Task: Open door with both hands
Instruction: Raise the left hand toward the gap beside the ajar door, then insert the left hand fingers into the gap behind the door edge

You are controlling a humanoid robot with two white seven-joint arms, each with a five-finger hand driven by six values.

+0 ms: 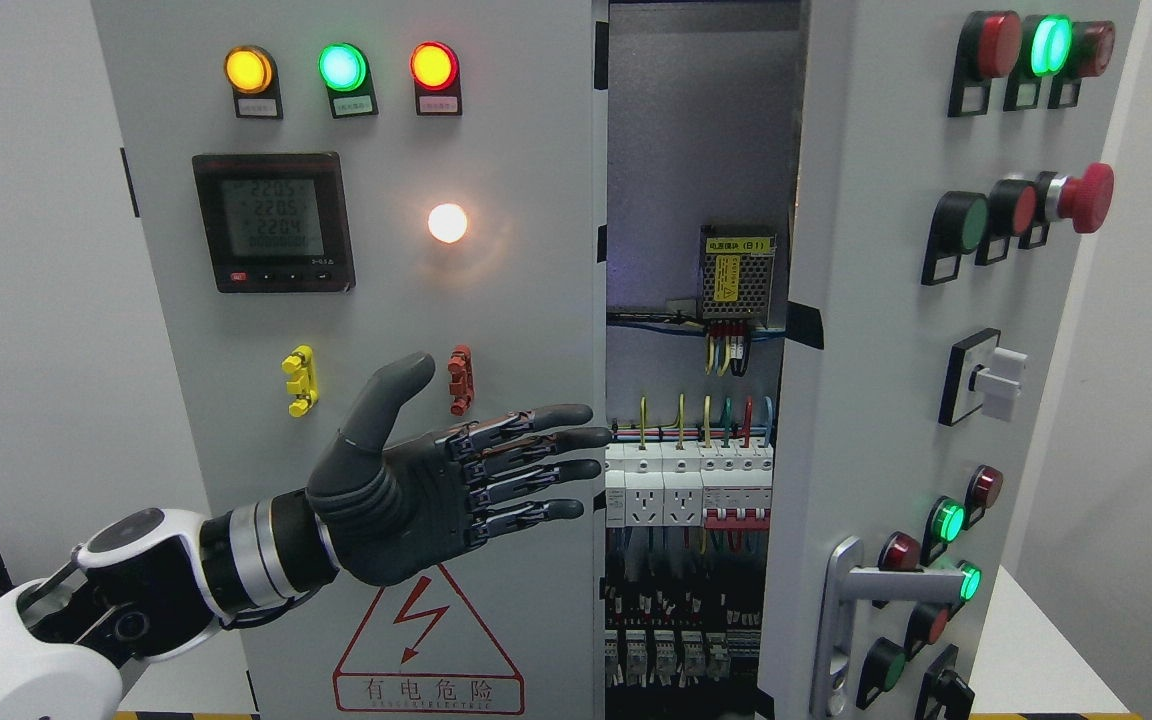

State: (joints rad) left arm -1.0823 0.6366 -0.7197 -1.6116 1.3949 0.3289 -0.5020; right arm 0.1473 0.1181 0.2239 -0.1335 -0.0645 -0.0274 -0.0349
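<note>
We hold our left hand (446,480) flat, fingers spread, pointing to 3 o'clock at the grey metal left door (376,330)'s free edge. Probably so they can hook it; the grey right door (936,360) already stands ajar.

The left robot hand (456,470) hides part of the warning triangle (426,645), whose base is fully in view.

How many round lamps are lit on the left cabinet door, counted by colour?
Amber lamp: 1
Green lamp: 1
Red lamp: 1
White lamp: 1
Total: 4
</note>
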